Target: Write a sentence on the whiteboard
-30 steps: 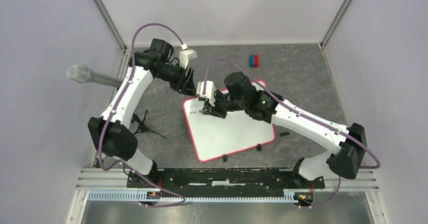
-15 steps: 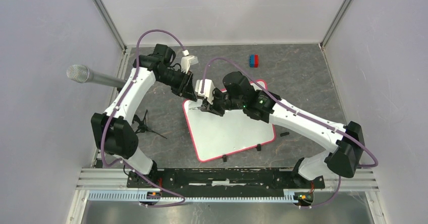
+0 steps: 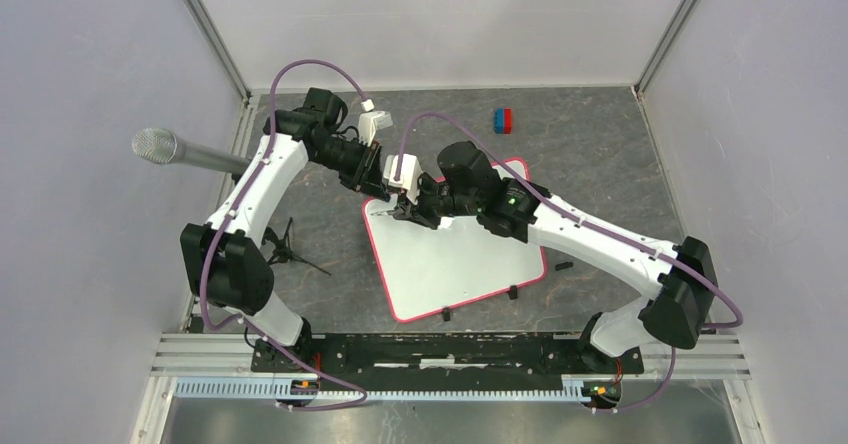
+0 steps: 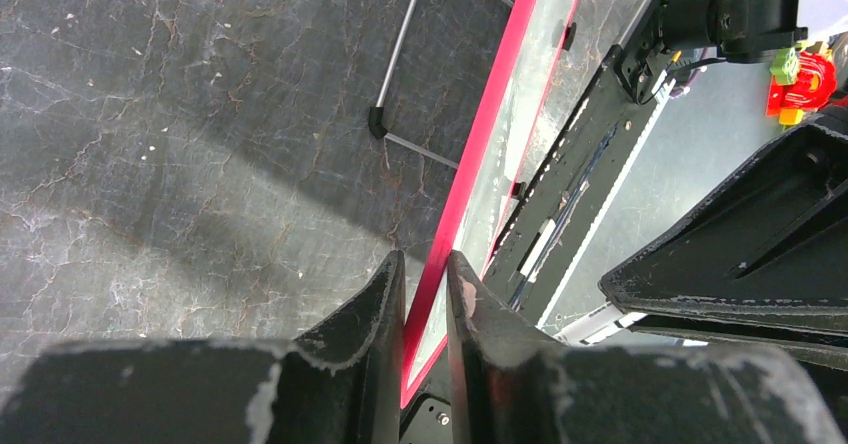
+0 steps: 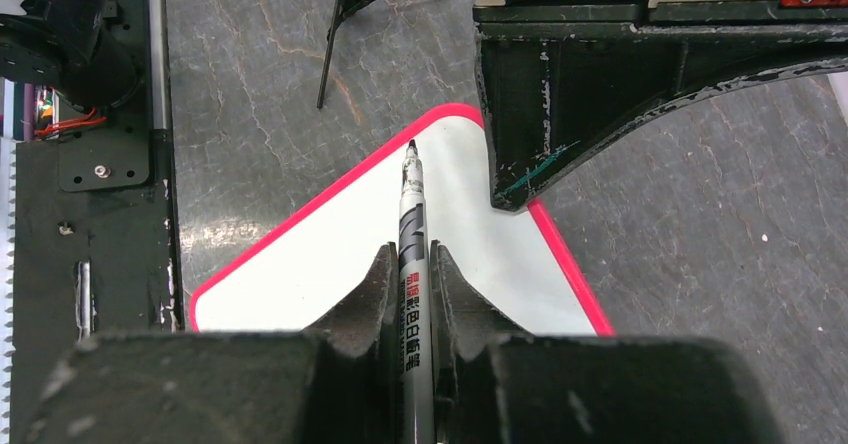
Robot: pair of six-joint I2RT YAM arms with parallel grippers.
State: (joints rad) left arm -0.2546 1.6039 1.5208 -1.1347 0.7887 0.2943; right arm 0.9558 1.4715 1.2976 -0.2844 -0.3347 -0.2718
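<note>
The whiteboard (image 3: pixel 460 259) lies tilted on the dark table, its white face blank; no sentence shows on it. My left gripper (image 3: pixel 377 186) is at its far left corner and is shut on the red rim (image 4: pixel 490 134), with the jaws on either side of the edge (image 4: pixel 425 264). My right gripper (image 3: pixel 408 210) is shut on a silver marker (image 5: pixel 411 224). The marker's black tip (image 5: pixel 411 147) points at the board's face (image 5: pixel 330 254) just inside that same corner, next to the left gripper's finger (image 5: pixel 560 94). I cannot tell whether the tip touches the board.
A microphone (image 3: pixel 180 151) juts in from the left wall. A small black tripod (image 3: pixel 283 251) lies left of the board. A red-blue block (image 3: pixel 503 120) sits at the back. Black clips (image 3: pixel 444 313) sit on the board's near edge, and a black piece (image 3: pixel 564 265) lies to its right.
My right gripper has moved the marker a little left and farther back, towards the board's far left corner. My left arm shifted slightly and stays at that corner.
</note>
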